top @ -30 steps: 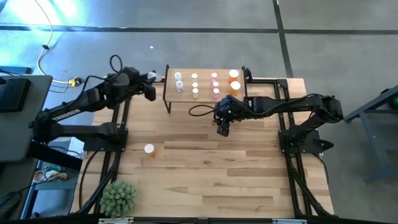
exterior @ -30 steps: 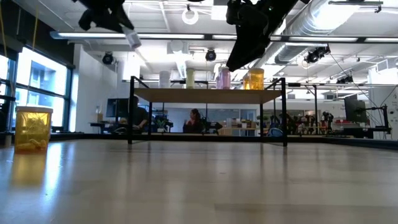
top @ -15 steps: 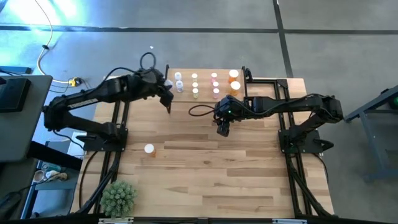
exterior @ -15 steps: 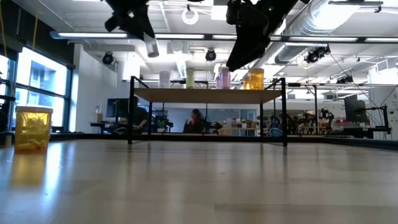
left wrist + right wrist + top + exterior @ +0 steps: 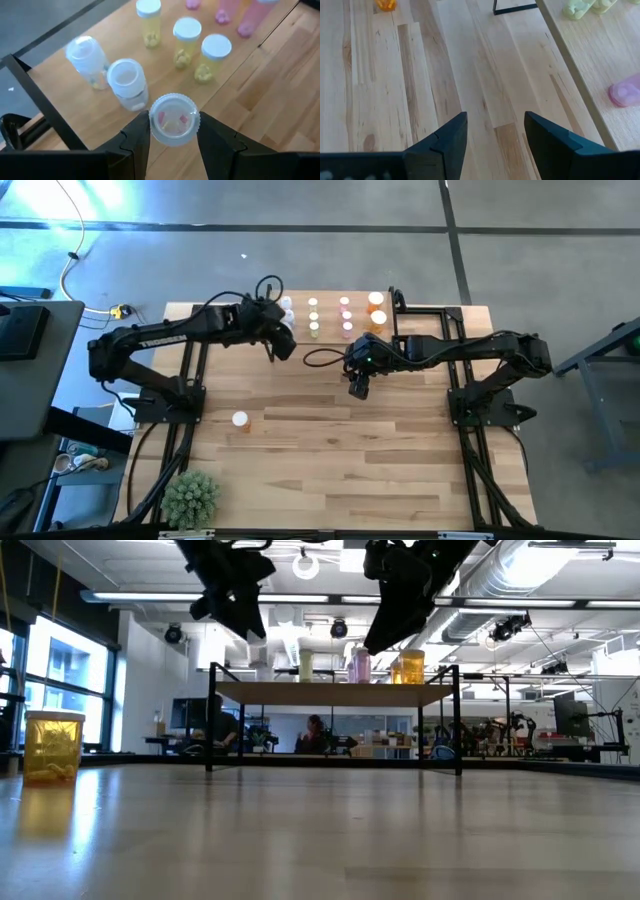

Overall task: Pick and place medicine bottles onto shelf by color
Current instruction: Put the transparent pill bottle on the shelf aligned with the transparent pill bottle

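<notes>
- Your shelf (image 5: 330,330) at the table's far edge already carries most of the medicine bottles (image 5: 345,317), lined in colour columns: clear, yellow, pink, orange.
- Your left gripper (image 5: 174,131) hangs above the shelf's clear-bottle end, fingers pinched on a clear bottle (image 5: 173,120) that, judging by its place, is about to join the two clear ones there.
- Your right gripper (image 5: 495,131) waits over bare table just in front of the shelf, fingers apart, empty.
- One orange bottle (image 5: 240,420) sits alone near the left edge; that looks like what's left.
- You'll find no readable label on any bottle.
</notes>
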Motion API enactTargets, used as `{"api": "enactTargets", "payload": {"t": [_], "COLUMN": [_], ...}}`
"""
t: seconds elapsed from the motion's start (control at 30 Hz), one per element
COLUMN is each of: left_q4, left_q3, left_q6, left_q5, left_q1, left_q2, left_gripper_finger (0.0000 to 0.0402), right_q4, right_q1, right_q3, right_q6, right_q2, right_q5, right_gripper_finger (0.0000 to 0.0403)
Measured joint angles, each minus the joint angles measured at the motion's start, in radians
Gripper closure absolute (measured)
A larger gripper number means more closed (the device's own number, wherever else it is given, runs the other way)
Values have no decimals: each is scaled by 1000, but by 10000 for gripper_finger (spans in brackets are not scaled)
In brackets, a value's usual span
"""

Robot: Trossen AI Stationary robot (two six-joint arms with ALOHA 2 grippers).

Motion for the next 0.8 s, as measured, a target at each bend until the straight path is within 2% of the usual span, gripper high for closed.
{"api": "enactTargets", "payload": {"t": [0.3,0.53,0.8], "left_q4": [1,2,2], "left_q3": [0,0,0], "left_q6": [0,-18,-18], "left_q5": [3,50,52], "left_q1": [27,59,60], "left_q2": [58,59,59], "left_gripper_finger": [272,272,272], "right_q4": [0,0,0], "right_q1": [0,0,0], "right_q3": [0,0,0], "right_q6": [0,0,0], "right_q2": [0,0,0], "right_q5": [0,0,-6], "right_gripper_finger": [214,214,214]}}
